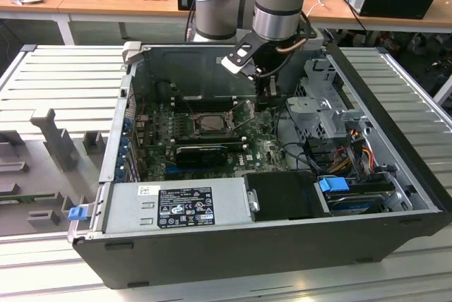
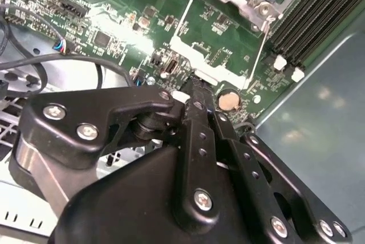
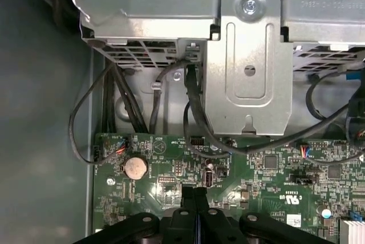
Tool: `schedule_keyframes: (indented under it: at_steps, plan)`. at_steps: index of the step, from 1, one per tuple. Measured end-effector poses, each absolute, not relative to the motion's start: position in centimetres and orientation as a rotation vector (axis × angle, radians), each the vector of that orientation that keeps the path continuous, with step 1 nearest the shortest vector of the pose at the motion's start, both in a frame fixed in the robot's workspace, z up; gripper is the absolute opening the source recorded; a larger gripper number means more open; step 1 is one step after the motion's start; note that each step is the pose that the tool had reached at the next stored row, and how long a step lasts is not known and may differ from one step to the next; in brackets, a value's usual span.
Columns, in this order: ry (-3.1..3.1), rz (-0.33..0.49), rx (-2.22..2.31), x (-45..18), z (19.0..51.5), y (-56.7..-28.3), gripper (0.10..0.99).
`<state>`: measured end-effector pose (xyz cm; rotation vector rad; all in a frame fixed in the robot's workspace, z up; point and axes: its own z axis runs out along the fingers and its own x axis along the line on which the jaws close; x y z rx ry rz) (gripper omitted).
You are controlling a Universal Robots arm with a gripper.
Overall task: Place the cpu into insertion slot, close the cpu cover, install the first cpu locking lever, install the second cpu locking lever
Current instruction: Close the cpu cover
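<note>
1. The cpu (image 1: pixel 210 122) sits in the insertion slot (image 1: pixel 192 125) on the green motherboard (image 1: pixel 265 150). The cpu cover (image 2: pixel 246 0) appears raised beside its silver top.
2. A thin wire locking lever (image 1: pixel 244 113) stands angled up off the board just beside the slot.
3. The gripper (image 3: pixel 194 191) hangs over the board near a coin battery (image 3: pixel 136 167), to the exterior view's right of the slot. Its jaws are pressed together with nothing between them.
4. The open computer case (image 1: pixel 282 245) rests on a ribbed metal bench (image 1: pixel 70 69).
</note>
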<state>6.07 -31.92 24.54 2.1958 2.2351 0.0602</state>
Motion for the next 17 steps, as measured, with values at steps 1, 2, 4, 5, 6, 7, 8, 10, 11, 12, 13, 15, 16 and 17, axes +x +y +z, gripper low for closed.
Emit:
schedule_keyframes:
  at_steps: [1,2,4,5,6,7,8,10,11,12,13,15,16,17]
  plan:
    - [2.236,0.058,2.197,6.0,24.5,-31.9,0.106]
    - [2.236,0.058,2.197,5.9,24.5,-31.9,0.106]
    - [2.236,0.058,2.197,5.7,24.5,-31.9,0.106]
    - [2.236,0.058,2.197,5.6,24.5,-31.9,0.106]
    - [2.236,0.058,2.197,5.6,24.5,-31.9,0.106]
    - [2.236,0.058,2.197,5.5,24.5,-31.9,0.106]
    - [2.236,0.058,2.197,5.4,24.5,-31.9,0.106]
    - [2.236,0.058,2.197,5.1,24.5,-31.9,0.106]
    - [2.237,0.058,2.197,4.9,24.5,-31.9,0.106]
    - [2.236,0.058,2.197,4.7,24.5,-31.9,0.106]
    - [2.236,0.058,2.197,4.5,24.5,-31.9,0.106]
    - [2.236,0.058,2.197,4.1,24.5,-31.9,0.106]
    - [2.236,0.058,2.197,3.8,24.5,-31.9,0.106]
    - [2.236,0.058,2.197,3.4,24.5,-31.9,0.106]
